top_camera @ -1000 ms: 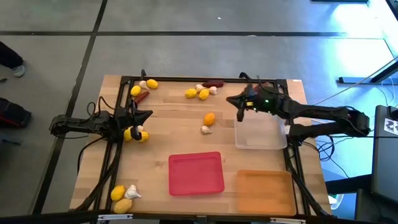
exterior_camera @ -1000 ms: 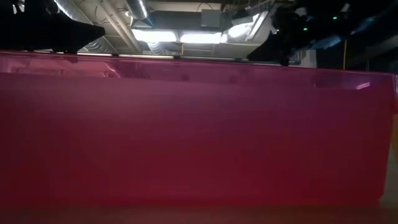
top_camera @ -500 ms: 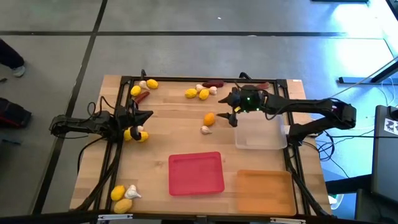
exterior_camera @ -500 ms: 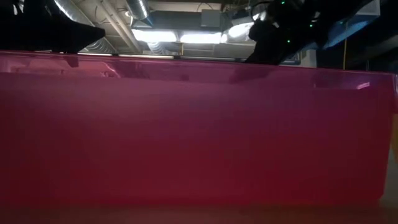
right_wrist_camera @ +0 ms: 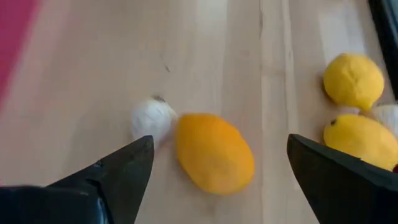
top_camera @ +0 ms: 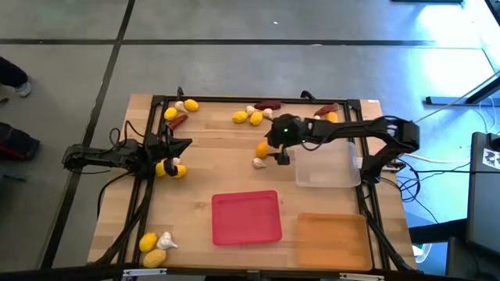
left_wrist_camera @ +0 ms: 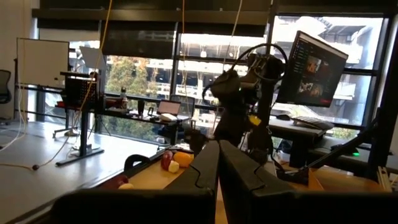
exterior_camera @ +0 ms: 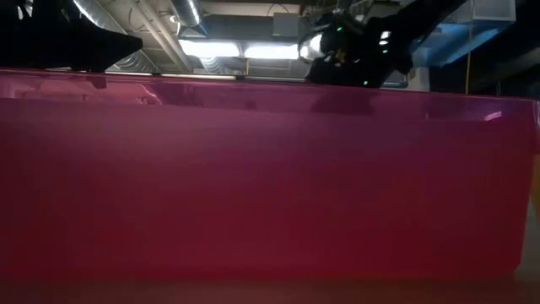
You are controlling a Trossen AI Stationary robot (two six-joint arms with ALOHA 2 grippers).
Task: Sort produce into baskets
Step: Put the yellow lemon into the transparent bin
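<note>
Hovering over worktop (top_camera: 203,168), our right gripper (right_wrist_camera: 214,163) had fingers (right_wrist_camera: 118,171) spread wide, orange lemon (right_wrist_camera: 214,152) between them, garlic bulb (right_wrist_camera: 152,118) touching it. Left gripper (left_wrist_camera: 217,165) fingers together.

Nothing readable from where I'm standing, honestly. The monitor (left_wrist_camera: 311,68) in the room behind the table is lit up, but whatever's on it is too small to make out. No labels, brands or numbers anywhere else.
</note>
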